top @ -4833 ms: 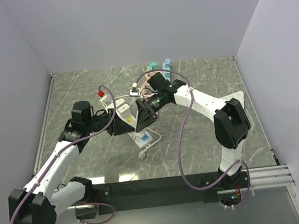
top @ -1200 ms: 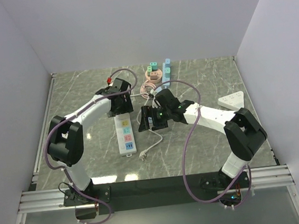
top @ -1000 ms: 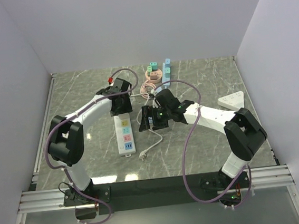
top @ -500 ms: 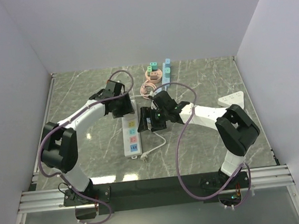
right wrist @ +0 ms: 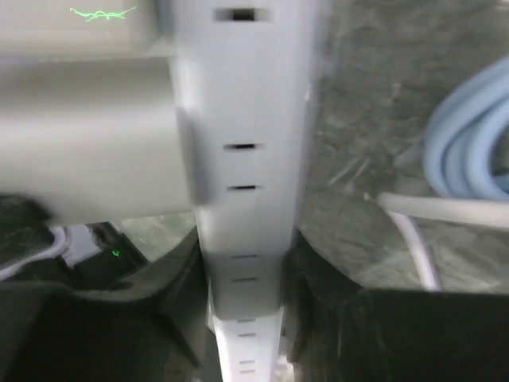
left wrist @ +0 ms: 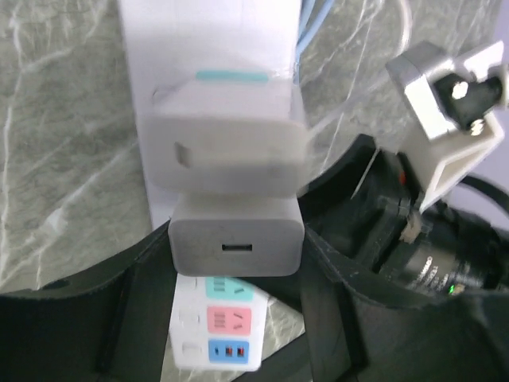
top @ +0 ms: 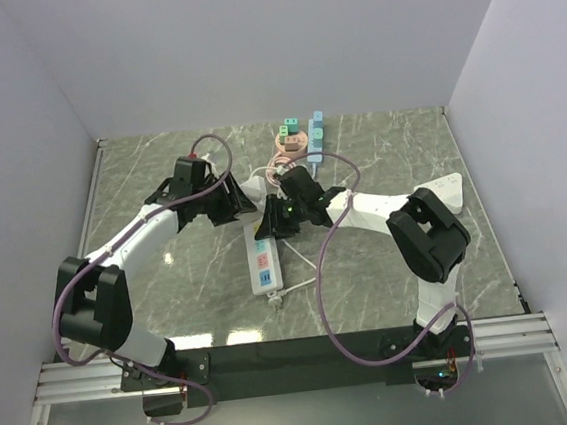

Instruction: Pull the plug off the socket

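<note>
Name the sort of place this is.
Probably a robot lab test cell: plain white panels enclose a marble-patterned tabletop, the left arm and right arm are mounted on a black beam, and a white power strip serves as the prop.

No lettering, brand or number is legible on the power strip (left wrist: 208, 40) or the plug (left wrist: 236, 247).
</note>
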{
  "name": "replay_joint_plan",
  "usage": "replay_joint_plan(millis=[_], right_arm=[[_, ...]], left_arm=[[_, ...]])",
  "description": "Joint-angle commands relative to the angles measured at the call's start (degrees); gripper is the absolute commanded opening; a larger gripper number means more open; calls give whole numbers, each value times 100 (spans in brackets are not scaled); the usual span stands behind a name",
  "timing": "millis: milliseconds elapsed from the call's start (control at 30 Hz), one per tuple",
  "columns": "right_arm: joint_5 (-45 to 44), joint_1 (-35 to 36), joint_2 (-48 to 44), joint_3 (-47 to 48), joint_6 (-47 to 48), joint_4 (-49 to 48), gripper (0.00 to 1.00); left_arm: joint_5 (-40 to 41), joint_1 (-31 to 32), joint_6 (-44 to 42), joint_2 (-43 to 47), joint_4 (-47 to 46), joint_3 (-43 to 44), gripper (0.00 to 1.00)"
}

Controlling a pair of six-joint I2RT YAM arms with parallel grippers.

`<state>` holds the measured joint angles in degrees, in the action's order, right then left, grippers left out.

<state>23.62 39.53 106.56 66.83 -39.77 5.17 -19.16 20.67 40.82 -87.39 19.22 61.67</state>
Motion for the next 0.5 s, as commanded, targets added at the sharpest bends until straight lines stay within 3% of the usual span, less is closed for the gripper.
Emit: replay_joint_plan(millis=[0,67,233,467], right_arm=[[-103,-24,93,217,-206,-165,26],[-147,-77,84,173,-391,-227,0],[-165,-182,145,287,-401,19,0],[99,-288,198,270,-418,-15,0]], left_arm=[[-879,-45,269,504,-921,73,0],[-871,-71,208,522,-798,65,0],[166,-71,-425,451,467,574,0],[-158,-308,-479,855,65,206,0]])
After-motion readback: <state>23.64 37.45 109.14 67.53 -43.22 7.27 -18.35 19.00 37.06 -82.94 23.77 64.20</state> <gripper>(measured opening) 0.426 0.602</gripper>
